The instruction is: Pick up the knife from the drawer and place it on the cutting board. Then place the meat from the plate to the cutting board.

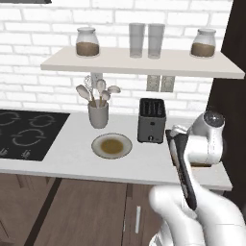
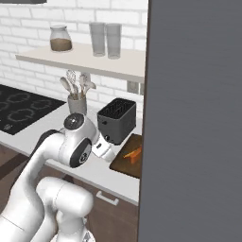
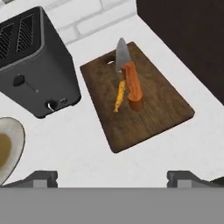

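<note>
Knife and meat on the cutting board

The knife (image 3: 130, 78) lies flat on the cutting board (image 3: 148, 111), the thin orange meat (image 3: 120, 96) just beside it; the plate (image 1: 98, 143) sits left of them.

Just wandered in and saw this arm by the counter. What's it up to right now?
The white robot arm has its tool hanging above the counter, open and holding nothing. Below it, the knife and the thin strip of meat both lie on the cutting board, side by side, next to the toaster. The plate sits on the counter with no meat on it, so both items seem already delivered.
</note>
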Robot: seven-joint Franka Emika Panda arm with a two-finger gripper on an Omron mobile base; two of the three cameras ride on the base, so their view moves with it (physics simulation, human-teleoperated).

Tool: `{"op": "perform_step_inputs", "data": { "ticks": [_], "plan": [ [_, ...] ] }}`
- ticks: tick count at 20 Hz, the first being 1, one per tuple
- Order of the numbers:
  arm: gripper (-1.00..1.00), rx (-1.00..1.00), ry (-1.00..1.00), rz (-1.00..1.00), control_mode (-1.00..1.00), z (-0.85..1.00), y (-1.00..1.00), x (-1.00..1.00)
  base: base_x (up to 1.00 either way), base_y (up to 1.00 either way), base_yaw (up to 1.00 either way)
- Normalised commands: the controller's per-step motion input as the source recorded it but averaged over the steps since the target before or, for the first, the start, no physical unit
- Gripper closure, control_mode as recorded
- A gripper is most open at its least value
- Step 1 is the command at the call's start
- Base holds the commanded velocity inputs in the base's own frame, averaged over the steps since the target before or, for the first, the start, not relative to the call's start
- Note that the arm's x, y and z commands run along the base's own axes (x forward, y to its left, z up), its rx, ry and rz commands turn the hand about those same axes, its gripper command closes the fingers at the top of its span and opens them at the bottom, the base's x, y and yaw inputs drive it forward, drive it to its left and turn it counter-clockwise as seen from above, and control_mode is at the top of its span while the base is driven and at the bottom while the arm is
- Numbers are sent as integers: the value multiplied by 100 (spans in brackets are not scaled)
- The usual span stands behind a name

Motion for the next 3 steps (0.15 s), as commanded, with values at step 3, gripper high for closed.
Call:
{"op": "perform_step_inputs", "data": {
  "ticks": [3],
  "plan": [
    [-100, 0, 0, 15, -100, 10, 45, -34, 0, 0, 0]
  ]
}}
